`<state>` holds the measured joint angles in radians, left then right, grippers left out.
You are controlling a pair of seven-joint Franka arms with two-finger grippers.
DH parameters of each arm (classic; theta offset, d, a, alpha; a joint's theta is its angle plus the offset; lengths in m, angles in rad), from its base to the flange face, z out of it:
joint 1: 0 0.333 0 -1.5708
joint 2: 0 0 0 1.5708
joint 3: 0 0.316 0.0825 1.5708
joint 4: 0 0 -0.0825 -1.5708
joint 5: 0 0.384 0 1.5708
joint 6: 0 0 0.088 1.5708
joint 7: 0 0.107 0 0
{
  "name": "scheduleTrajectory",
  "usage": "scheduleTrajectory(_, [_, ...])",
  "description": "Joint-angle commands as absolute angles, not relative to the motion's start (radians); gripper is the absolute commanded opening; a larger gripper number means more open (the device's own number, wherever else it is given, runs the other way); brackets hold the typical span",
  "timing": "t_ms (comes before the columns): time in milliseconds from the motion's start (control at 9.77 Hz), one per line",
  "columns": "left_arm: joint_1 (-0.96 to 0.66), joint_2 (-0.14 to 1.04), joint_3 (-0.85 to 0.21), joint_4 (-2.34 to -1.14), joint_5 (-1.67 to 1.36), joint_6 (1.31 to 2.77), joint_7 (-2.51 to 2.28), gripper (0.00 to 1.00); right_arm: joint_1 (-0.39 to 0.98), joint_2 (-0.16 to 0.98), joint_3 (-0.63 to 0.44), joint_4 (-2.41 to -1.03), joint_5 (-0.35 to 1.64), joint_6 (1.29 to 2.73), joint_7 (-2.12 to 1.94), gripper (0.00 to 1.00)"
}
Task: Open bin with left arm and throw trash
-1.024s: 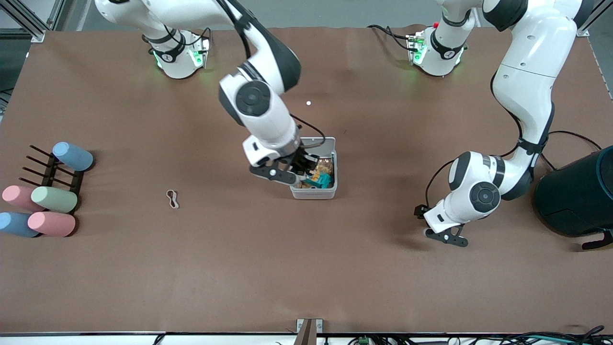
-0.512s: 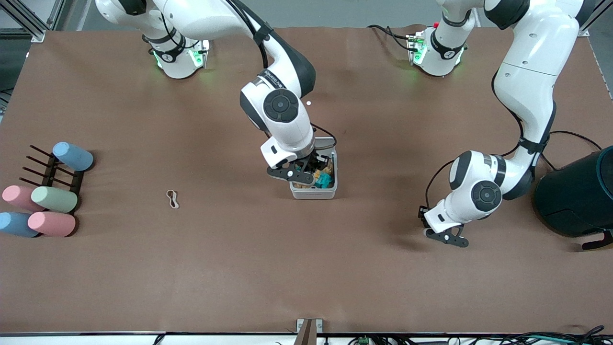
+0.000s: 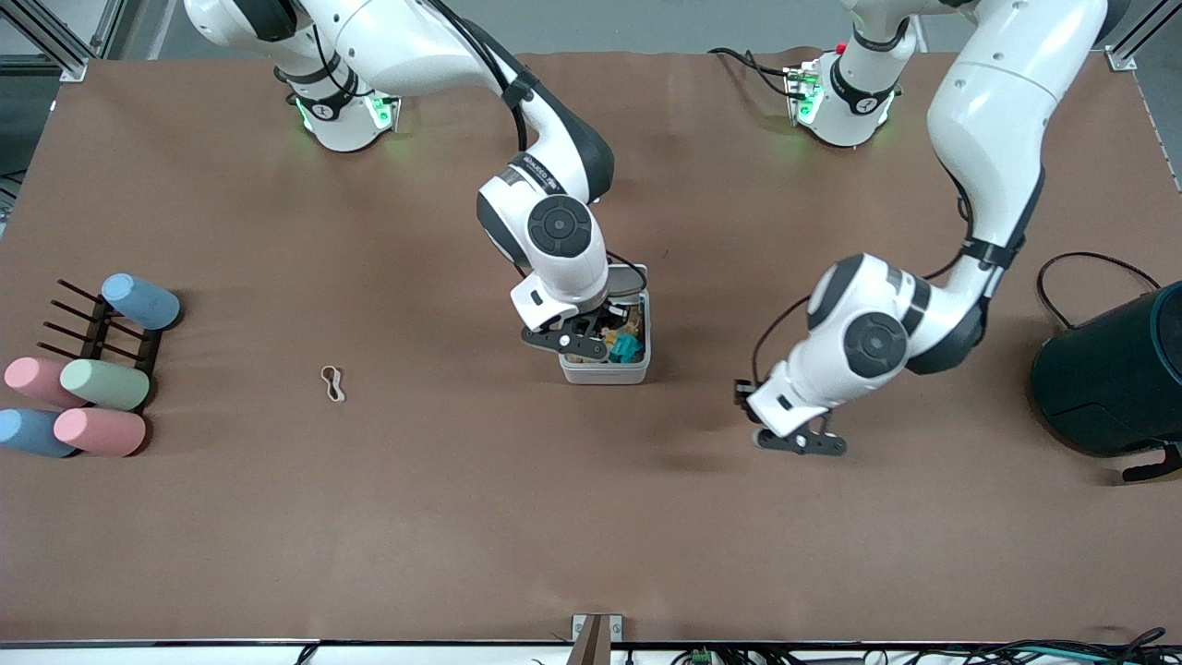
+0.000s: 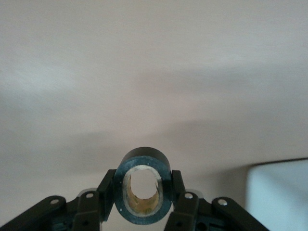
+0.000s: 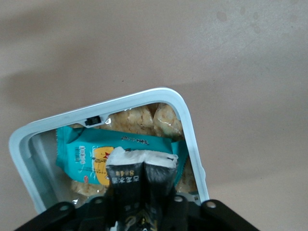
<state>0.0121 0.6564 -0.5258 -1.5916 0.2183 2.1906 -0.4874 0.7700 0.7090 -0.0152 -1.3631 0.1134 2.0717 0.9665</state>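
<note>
Front view: white square bin [image 3: 606, 372], lid open, mid-table; right gripper [image 3: 580, 340] over it, left gripper [image 3: 800, 441] over bare table toward the left arm's end. Left wrist view: fingers [image 4: 107, 185] clamped on black tape roll [image 4: 143, 191]. Right wrist view: fingers clamped on black wrapper packet [image 5: 139, 175] above the wrapper-filled bin.

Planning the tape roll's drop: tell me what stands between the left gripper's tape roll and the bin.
The right gripper hangs over the open bin, shut on a black wrapper packet, so it blocks the opening. The table between the bin and the left gripper, which holds the tape roll, shows nothing else.
</note>
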Motion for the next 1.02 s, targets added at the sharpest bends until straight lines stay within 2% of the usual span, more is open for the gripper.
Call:
scheduleTrajectory(0, [-0.035,0.637,-0.549,-1.589,0.239,2.175,-0.621,0.00,0.775,0.695,-0.021,-1.371,0.103,2.071,0.983,0.95])
scheduleTrajectory(205, [-0.116,0.634,-0.551,-1.563,0.238,2.175,-0.724,0.00,0.758,0.684,-0.021,-1.367,0.110,2.040,0.979,0.97])
scheduleTrajectory(512, [-0.191,0.634,-0.551,-1.545,0.239,2.174,-0.846,0.00,0.636,0.528,-0.018,-1.384,0.138,1.839,0.948,0.98])
scheduleTrajectory(717, [-0.216,0.638,-0.549,-1.546,0.239,2.175,-0.882,0.03,0.505,0.392,-0.020,-1.582,0.140,1.856,0.770,0.98])
scheduleTrajectory(921, [-0.241,0.647,-0.543,-1.546,0.241,2.175,-0.910,0.19,0.343,0.261,-0.020,-1.847,0.140,1.958,0.491,0.98])
